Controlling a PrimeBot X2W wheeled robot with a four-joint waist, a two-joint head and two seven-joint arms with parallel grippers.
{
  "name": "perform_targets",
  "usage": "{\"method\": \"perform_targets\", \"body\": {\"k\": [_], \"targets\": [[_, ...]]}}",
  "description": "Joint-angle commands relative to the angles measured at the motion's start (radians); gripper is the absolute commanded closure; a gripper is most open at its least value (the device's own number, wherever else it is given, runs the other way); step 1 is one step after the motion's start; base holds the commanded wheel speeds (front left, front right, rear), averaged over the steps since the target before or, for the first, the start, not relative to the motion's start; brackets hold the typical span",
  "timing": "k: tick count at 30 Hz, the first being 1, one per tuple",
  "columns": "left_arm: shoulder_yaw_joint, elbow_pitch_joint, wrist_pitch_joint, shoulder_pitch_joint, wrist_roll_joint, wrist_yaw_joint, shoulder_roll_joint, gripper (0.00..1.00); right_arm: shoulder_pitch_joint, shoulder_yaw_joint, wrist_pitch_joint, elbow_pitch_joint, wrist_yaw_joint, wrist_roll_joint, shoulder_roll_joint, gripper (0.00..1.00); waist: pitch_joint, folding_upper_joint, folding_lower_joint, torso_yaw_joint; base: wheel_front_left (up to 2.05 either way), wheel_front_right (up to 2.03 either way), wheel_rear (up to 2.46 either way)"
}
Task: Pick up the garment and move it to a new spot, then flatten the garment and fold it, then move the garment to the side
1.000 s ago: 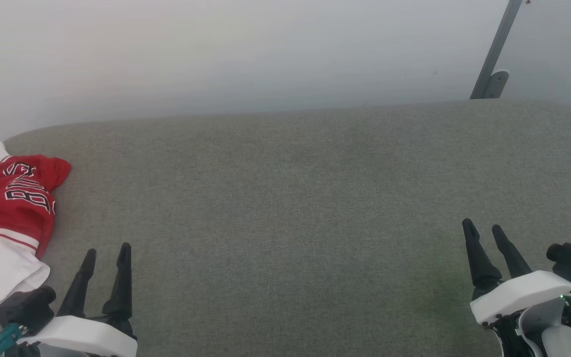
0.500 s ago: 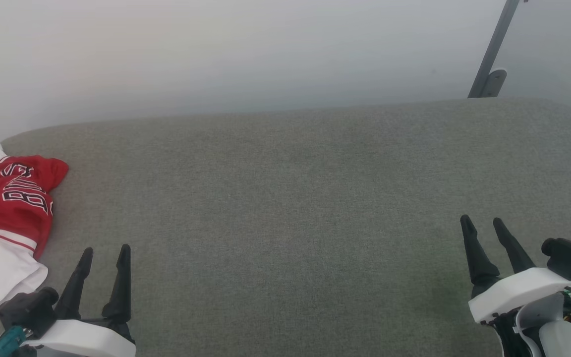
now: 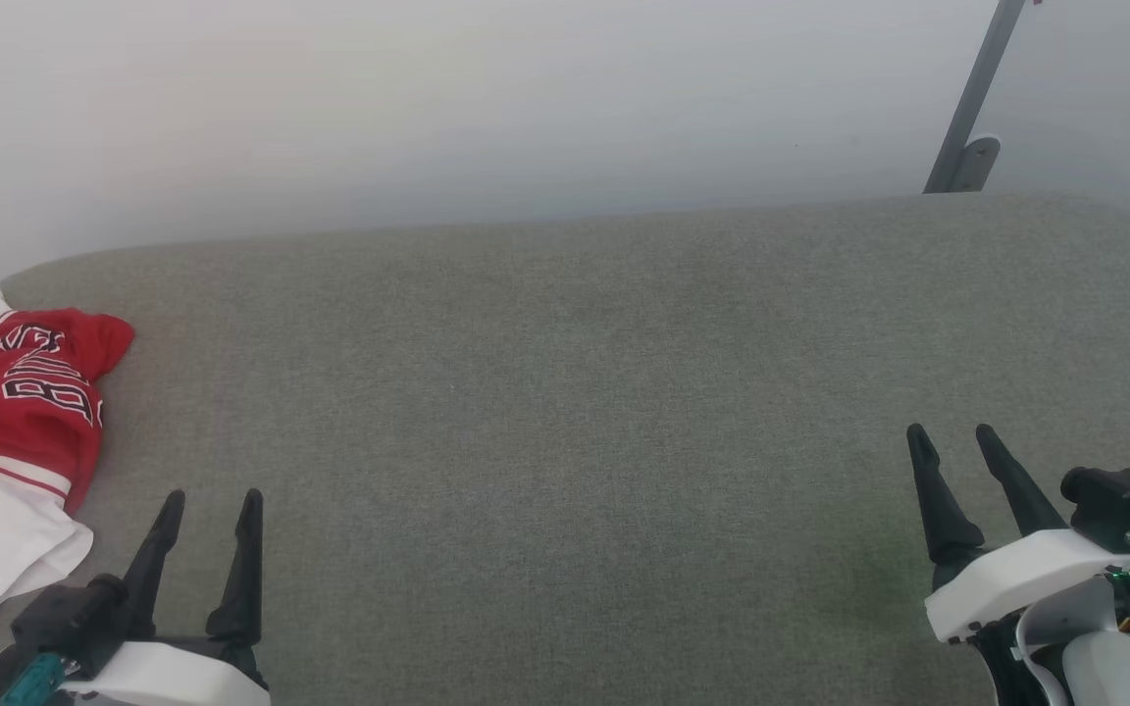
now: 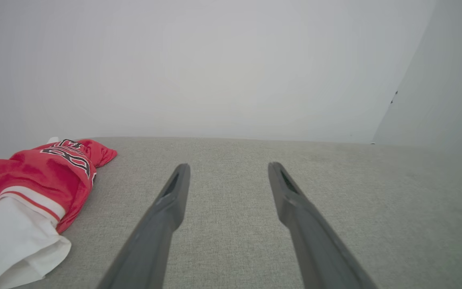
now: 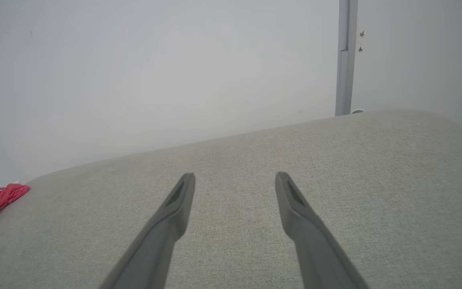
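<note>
you were at the opening step, the pick-up, with nothing in hand yet. the garment point(image 3: 16, 412) lay crumpled at the far left edge of the grey cloth-covered table point(image 3: 565, 392). its red body with the black lettering lay toward the far side, and a white sleeve was bunched toward the near side. part of it ran off the left edge of the head view, so its full spread could not be told.

your left hand point(image 3: 214, 496) was at the near left, fingers spread apart and holding nothing. it sat just to the right of the white sleeve and did not touch it. your right hand point(image 3: 948, 429) was at the near right, likewise released and empty. it was well apart from the garment, with the broad bare middle of the table between them.

the next move, as i judged it, called for the left hand to swing left and come down onto the cloth. it should pinch a raised fold of the red body or the sleeve trim rather than a flat layer, so the fingers caught fabric and not the table cover. the bare centre looked the natural new spot. the right hand seemed too far off to help until the garment came across.
</note>
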Motion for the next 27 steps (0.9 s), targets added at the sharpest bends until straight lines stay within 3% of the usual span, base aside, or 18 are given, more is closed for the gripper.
{"method": "perform_targets", "body": {"k": [1,20,27], "targets": [[0.000,-0.006,-0.009,0.008,0.015,-0.003,0.007,0.00,-0.003,0.002,-0.010,-0.003,0.000,-0.014,-0.004,0.00,0.000,-0.0001,0.0000,0.000,0.00,0.00,0.00],[0.005,-0.010,-0.017,0.014,0.011,-0.003,0.010,0.00,0.006,-0.005,-0.019,-0.008,0.000,-0.041,-0.001,0.00,-0.001,-0.0001,0.0000,0.001,0.00,0.00,0.00],[0.041,0.010,-0.017,-0.013,-0.014,-0.002,-0.002,0.00,0.005,0.012,-0.007,-0.015,0.000,-0.035,-0.001,0.00,-0.005,-0.0001,0.0000,0.047,0.00,0.00,0.00]]}}
